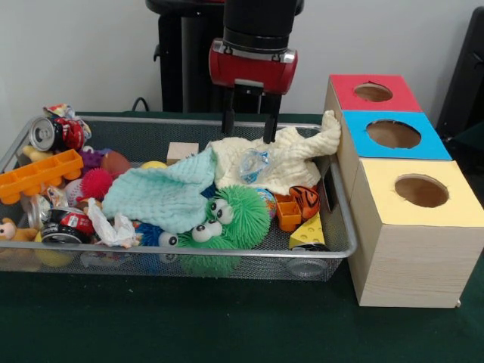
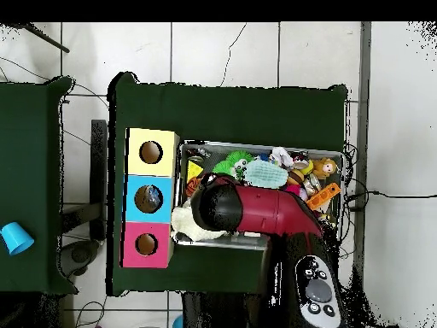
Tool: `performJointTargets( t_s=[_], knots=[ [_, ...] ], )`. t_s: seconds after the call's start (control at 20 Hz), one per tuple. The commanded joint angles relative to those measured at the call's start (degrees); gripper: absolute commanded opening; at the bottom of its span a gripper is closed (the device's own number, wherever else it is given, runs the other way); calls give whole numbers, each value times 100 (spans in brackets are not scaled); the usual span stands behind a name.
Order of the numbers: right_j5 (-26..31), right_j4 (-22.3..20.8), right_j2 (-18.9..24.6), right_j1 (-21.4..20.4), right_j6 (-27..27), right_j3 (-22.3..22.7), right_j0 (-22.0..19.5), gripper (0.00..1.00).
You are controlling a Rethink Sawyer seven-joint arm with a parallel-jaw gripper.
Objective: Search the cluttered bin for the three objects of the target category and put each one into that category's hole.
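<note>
Directly beneath the end effector (image 1: 249,121), a cream cloth (image 1: 291,159) is lying in the wire bin (image 1: 344,204), spread across the back right part of it. Its long axis is running sideways in the front view, from near the bin's middle out to the rim, where one corner is climbing up against the blue-topped box (image 1: 393,134). A small clear wrapper (image 1: 255,162) is resting on the cloth just below the end effector's tips.

The end effector is standing open, its two black fingers (image 1: 228,113) pointing straight down and spread apart; the right tip is looking to be at the cloth's upper edge, though whether it is touching is hard to tell. It is gripping nothing.

Judging from this, the wrapper is the likely target, and the coming move is turning on a short straight drop: the wrapper is lying under and slightly forward of the fingers, so closing across its narrow width, not along its length, is looking the surer pinch.

Just forward and to the left of the end effector in the front view, a mint cloth (image 1: 162,195) is draped over a green fuzzy toy (image 1: 227,223) with bulging eyes. Further left, an orange tray (image 1: 38,175) and cans (image 1: 57,134) are crowding that end. To the right, outside the bin, the red box (image 1: 374,92), blue box and yellow box (image 1: 420,190) are standing in a row on the green bench (image 1: 189,325), each with a round hole on top.

In the overhead view the arm (image 2: 256,212) is covering most of the cloth.
</note>
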Motion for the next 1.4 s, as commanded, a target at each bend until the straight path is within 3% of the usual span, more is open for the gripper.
performJointTargets(
  t_s=[0.05, 0.55, 1.4],
  knots=[
    [114, 91, 61, 386, 726, -230, -32, 100],
    [-380, 6, -195, 668, 942, -183, 183, 100],
    [-472, 309, -266, 697, 1142, -44, 344, 100]
  ],
)
